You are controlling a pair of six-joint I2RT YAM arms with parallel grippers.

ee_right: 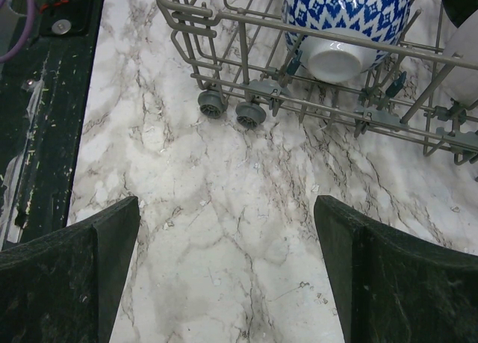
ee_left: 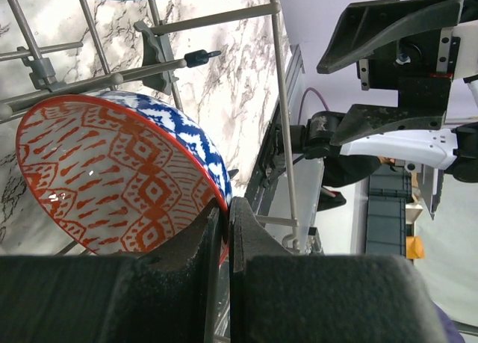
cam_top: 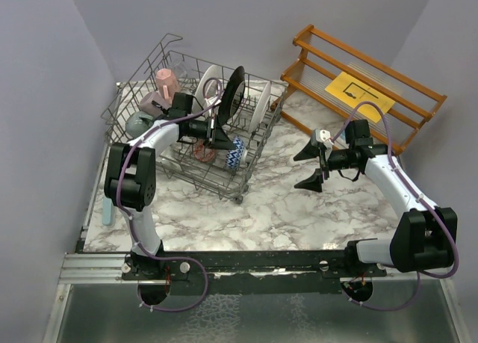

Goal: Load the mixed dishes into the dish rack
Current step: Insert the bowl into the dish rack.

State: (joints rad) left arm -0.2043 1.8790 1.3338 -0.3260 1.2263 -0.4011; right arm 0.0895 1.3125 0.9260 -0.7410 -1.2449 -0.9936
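Your left gripper (ee_left: 226,208) clenched the rim of the red-and-blue bowl (ee_left: 112,178) inside the dish rack (cam_top: 258,156); your right gripper (ee_right: 228,235) hung released over the table (ee_right: 224,171).

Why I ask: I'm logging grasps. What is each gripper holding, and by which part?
The left gripper pinches the bowl by its rim. The right gripper is open and holds nothing.

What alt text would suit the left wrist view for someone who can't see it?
The left pincer grips the rim of a bowl, red-patterned inside and blue outside, within the wire dish rack. Marble table shows beyond the wires, and the right pincer hangs open at upper right.
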